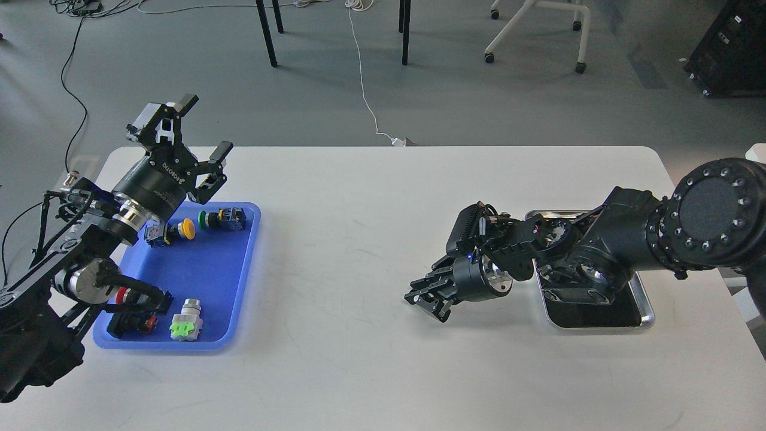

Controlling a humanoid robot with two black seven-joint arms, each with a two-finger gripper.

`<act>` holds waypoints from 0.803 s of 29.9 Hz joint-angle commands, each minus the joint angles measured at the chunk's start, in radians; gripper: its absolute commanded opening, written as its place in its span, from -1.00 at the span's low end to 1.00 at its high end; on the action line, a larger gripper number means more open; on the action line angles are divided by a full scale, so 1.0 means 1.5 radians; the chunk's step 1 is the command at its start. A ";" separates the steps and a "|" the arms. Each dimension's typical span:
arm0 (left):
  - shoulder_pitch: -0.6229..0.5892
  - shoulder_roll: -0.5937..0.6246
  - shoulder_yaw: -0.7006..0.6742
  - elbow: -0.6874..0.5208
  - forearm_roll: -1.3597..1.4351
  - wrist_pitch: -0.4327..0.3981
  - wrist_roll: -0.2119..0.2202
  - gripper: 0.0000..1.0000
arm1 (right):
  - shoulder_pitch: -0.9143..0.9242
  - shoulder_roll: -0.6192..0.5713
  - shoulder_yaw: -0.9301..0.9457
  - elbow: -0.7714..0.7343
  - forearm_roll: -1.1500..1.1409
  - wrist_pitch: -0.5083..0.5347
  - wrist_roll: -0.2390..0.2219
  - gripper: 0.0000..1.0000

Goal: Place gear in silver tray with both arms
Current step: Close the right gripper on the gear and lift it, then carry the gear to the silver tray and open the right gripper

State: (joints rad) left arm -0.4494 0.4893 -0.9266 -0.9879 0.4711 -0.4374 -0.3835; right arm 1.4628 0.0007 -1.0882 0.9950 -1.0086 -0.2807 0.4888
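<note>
- The left gripper (200,129) is held spread, empty, above the blue tray (239,281).
- The right gripper (426,299) is lowered left of the silver tray (645,299); it is empty.

black jointed arms (628,239), silver rings, white lettering

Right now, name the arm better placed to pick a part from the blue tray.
Left. The left gripper hangs open above the blue tray; the right gripper sits across the table beside the silver tray.
</note>
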 commanded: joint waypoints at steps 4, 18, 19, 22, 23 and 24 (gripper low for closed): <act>-0.001 0.000 0.000 0.000 0.000 0.000 0.000 0.96 | 0.056 0.000 0.001 0.003 0.001 0.000 0.000 -0.54; -0.001 0.000 0.001 -0.022 0.001 0.002 0.001 0.96 | 0.140 0.000 -0.055 0.004 -0.061 0.002 0.000 -0.52; -0.001 -0.001 0.001 -0.022 0.000 0.002 0.001 0.96 | 0.140 -0.009 -0.058 0.004 -0.072 0.002 0.000 -0.52; -0.001 -0.004 0.001 -0.022 0.001 0.002 0.001 0.96 | 0.138 -0.084 -0.067 0.005 -0.101 0.002 0.000 -0.52; -0.001 -0.005 0.001 -0.022 0.001 0.002 0.001 0.96 | 0.137 -0.111 -0.068 0.007 -0.107 0.002 0.000 -0.52; -0.001 -0.006 0.001 -0.022 0.001 0.002 0.001 0.96 | 0.135 -0.132 -0.068 0.010 -0.111 0.002 0.000 -0.52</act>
State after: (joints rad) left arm -0.4510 0.4842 -0.9250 -1.0213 0.4721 -0.4340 -0.3819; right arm 1.6724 -0.1063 -1.1856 1.0033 -1.1494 -0.2775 0.4887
